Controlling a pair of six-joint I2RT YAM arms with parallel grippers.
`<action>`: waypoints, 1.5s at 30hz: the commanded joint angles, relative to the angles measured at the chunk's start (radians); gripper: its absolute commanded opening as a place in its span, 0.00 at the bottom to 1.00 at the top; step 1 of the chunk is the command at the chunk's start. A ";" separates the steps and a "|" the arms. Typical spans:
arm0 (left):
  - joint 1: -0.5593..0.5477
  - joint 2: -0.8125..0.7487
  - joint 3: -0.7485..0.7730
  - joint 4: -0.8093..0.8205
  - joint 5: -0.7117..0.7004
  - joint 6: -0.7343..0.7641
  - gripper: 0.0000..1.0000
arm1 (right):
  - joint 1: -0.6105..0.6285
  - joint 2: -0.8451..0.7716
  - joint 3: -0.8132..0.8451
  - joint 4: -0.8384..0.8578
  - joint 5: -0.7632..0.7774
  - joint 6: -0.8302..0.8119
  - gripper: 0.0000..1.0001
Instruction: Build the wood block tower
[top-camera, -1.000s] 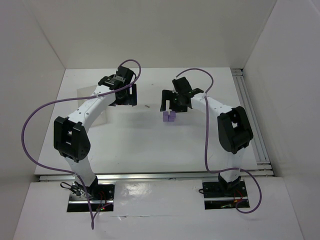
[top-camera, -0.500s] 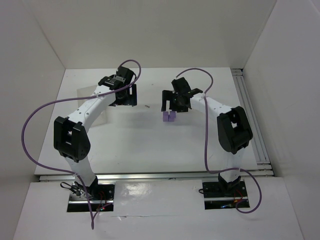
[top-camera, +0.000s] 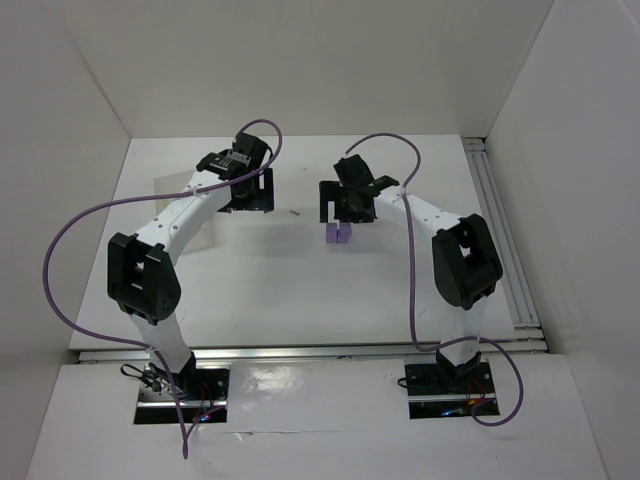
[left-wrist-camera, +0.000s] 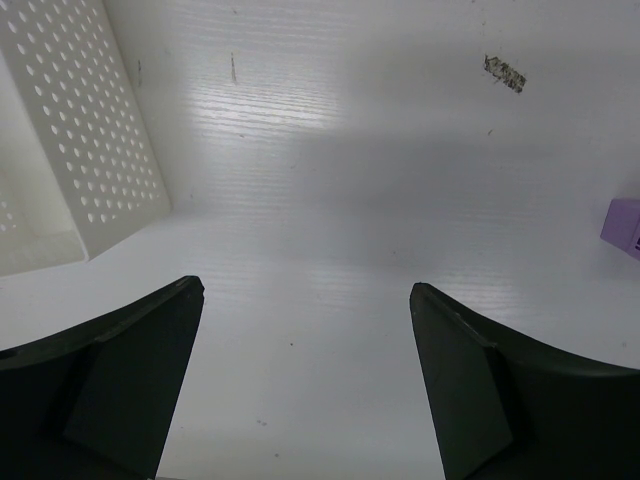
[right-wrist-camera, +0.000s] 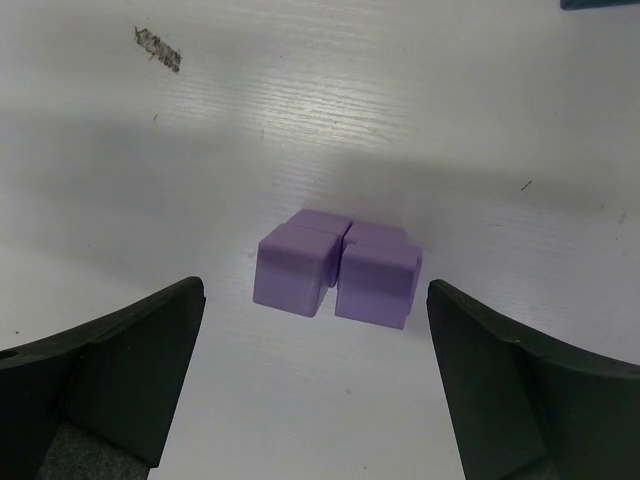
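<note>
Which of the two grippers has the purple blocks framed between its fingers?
The right gripper: the purple blocks sit centred between its open fingers. The left gripper has only table between its own.

The small light-purple blocks (right-wrist-camera: 335, 268) have smooth, satin faces with softly rounded edges; whether they are painted wood or plastic cannot be told. The white table (right-wrist-camera: 420, 110) has a soft sheen, with a fine streaked grain like painted wood and one rough grey scuff (right-wrist-camera: 158, 48). The right pincer (right-wrist-camera: 315, 288) has fingers (right-wrist-camera: 110, 370) of matt black plastic, faintly grainy. The left pincer (left-wrist-camera: 305, 290) looks the same. The white perforated tray (left-wrist-camera: 90, 130) looks like smooth matt plastic. The bare metal rail (top-camera: 300, 352) has a dull sheen, and the white panel (top-camera: 320, 385) in front of it is glossy.
</note>
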 joint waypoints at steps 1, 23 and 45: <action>0.001 -0.018 0.014 0.009 -0.016 -0.002 0.97 | 0.024 0.005 0.053 -0.040 0.059 -0.011 0.99; 0.001 -0.018 0.014 0.009 -0.035 -0.002 0.97 | -0.184 -0.145 -0.155 0.023 0.032 -0.001 0.03; 0.001 -0.009 0.005 0.009 -0.044 -0.002 0.97 | -0.135 0.040 -0.065 0.082 -0.111 -0.042 0.00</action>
